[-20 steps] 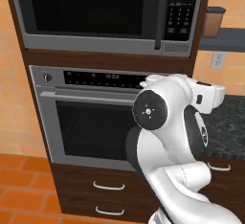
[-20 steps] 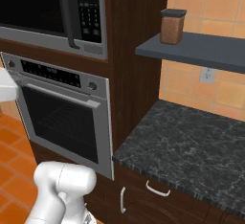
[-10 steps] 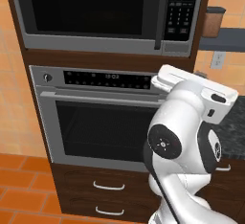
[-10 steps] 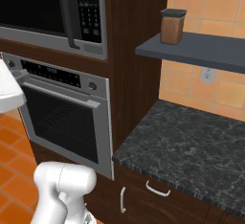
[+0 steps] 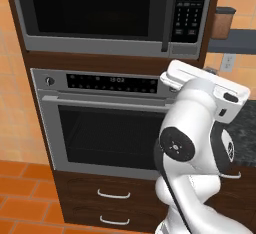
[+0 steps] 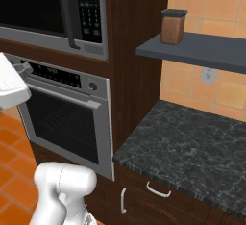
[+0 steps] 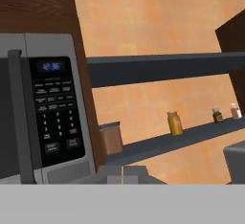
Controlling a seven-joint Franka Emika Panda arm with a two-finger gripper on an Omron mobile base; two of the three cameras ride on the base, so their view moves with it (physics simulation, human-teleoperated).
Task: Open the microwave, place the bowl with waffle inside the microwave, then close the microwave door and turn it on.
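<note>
Microwave (image 5: 110, 15) sits built into the dark wood cabinet above your wall oven (image 5: 105, 120); microwave door (image 5: 87, 8) is shut flat against the frame, black curved handle (image 5: 169, 15) upright at its right edge, keypad panel (image 5: 191, 5) just right of that; in the right base view the same keypad (image 6: 89, 7) and handle (image 6: 68, 15) show from the side; your arm (image 5: 200, 143) stands in front of the oven, rising from the lower right of the left base view, its white hand section up near the oven's control strip (image 5: 112, 82); the hand view looks up at the keypad (image 7: 55, 115) with a lit display on top, and the door handle (image 7: 16, 117) left of it; your gripper reads as closed with the jaws together and nothing between them, though the fingertips are hard to make out at the bottom of the hand view; a brown jar (image 6: 173, 26) stands on the dark shelf (image 6: 202, 51) right of the cabinet, above the black stone counter (image 6: 192, 147); further small jars (image 7: 174, 122) sit along that shelf in the hand view; two drawers (image 5: 112, 205) lie under the oven
</note>
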